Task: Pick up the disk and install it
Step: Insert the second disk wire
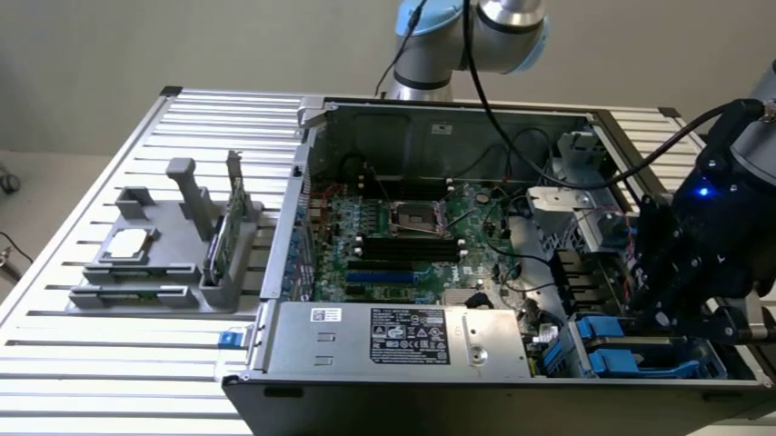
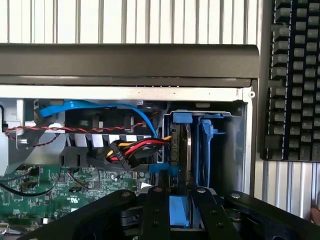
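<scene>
On the slatted metal table (image 1: 73, 300), toward the exterior view's left of the open computer case (image 1: 485, 227), sits a grey holder (image 1: 158, 263). A small square silver processor chip (image 1: 127, 243) lies flat on it, and a thin green circuit card (image 1: 227, 238) stands upright in its slot on the side nearer the case.

Inside the case the green motherboard (image 1: 401, 241) covers the floor, with the processor socket (image 1: 412, 216) near its middle and black memory slots (image 1: 406, 250) just in front of that. The silver power supply (image 1: 394, 336) with its white label lies along the case's front edge. A grey metal drive cage (image 1: 561, 204) stands to the exterior view's right of the motherboard.

In the case's front corner on the exterior view's right is the drive bay (image 1: 637, 350), and the disk (image 2: 187, 145) stands there on edge, its blue carrier frame (image 2: 206, 150) slotted into the bay. In the wrist view red, yellow and black power wires (image 2: 132, 150) and a blue data cable (image 2: 100, 107) run up beside the disk.

The gripper (image 1: 679, 313) hangs directly over the bay; its black fingers (image 2: 155, 210) straddle the blue frame's top edge, but I cannot tell whether they press on it or stand slightly clear. A black keyboard (image 2: 292, 80) lies on the table outside the case wall
</scene>
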You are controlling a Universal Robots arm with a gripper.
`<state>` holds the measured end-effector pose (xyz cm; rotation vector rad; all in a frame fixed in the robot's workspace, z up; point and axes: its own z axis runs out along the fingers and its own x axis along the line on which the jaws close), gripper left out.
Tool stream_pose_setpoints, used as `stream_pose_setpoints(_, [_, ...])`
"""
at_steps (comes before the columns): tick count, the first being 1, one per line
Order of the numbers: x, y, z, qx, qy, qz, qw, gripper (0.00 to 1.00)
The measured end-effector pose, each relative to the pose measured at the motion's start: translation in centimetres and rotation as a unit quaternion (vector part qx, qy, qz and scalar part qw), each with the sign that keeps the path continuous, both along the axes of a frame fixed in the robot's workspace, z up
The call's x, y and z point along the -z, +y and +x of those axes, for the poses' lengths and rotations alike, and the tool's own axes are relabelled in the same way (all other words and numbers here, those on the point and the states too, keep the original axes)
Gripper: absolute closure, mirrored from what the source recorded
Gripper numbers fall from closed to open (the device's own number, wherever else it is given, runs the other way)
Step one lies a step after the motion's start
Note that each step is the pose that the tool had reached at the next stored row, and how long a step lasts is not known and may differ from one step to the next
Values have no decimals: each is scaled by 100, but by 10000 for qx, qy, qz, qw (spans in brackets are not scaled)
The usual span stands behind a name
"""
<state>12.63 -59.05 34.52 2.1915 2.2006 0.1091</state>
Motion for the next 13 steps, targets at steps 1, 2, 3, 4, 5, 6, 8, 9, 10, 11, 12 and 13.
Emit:
stream_pose_setpoints(1, [-9, 0, -22, 0, 0, 8, 10000, 75])
stream_pose_setpoints(2, [-17, 0, -48, 0, 0, 16, 10000, 75])
stream_pose_setpoints(3, [-23, 1, -77, 0, 0, 22, 10000, 75])
stream_pose_setpoints(4, [-31, 1, -104, 0, 0, 24, 10000, 75])
stream_pose_setpoints(5, [-39, 0, -129, 0, 1, 24, 10000, 75])
stream_pose_setpoints(6, [-50, 2, -150, 0, 1, 23, 10000, 75])
stream_pose_setpoints(8, [-77, 8, -188, 0, 2, 23, 10000, 75])
stream_pose_setpoints(9, [-93, 12, -206, 0, 2, 23, 10000, 77])
stream_pose_setpoints(10, [-108, 17, -222, 0, 2, 24, 10000, 84])
stream_pose_setpoints(11, [-123, 21, -236, 0, 3, 24, 10000, 84])
stream_pose_setpoints(12, [-135, 25, -247, 0, 2, 24, 10000, 89])
stream_pose_setpoints(13, [-141, 27, -255, 0, 2, 24, 10000, 89])
